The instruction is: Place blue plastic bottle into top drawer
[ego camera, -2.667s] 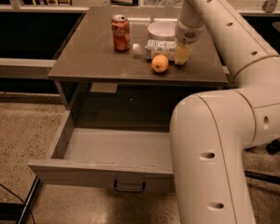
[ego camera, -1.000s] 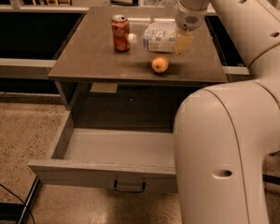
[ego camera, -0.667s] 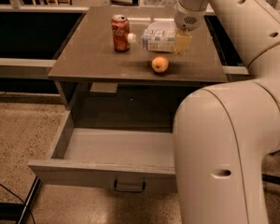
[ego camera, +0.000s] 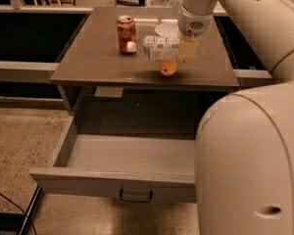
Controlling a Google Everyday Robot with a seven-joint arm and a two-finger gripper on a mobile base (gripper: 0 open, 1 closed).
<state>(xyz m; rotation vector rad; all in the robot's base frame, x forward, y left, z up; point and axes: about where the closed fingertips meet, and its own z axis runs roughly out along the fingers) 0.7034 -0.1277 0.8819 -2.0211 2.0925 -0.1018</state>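
The blue plastic bottle (ego camera: 159, 48) is held sideways in the air above the table, its white cap (ego camera: 131, 46) pointing left toward the red can. My gripper (ego camera: 186, 51) is shut on the bottle's right end and comes down from the arm at the top right. The bottle hangs just above an orange (ego camera: 167, 68). The top drawer (ego camera: 112, 182) is pulled open below the table's front edge. Its inside is bare and its dark handle (ego camera: 135, 196) is at the front.
A red soda can (ego camera: 126, 34) stands on the grey table (ego camera: 98, 62) left of the bottle. A white bowl (ego camera: 165, 29) sits behind the bottle. My large white arm fills the right side, over the drawer's right part. A dark cable lies on the floor at bottom left.
The gripper has lifted the bottle off the table and moved it slightly toward the table's front, over the orange. Can, orange and drawer have not moved.
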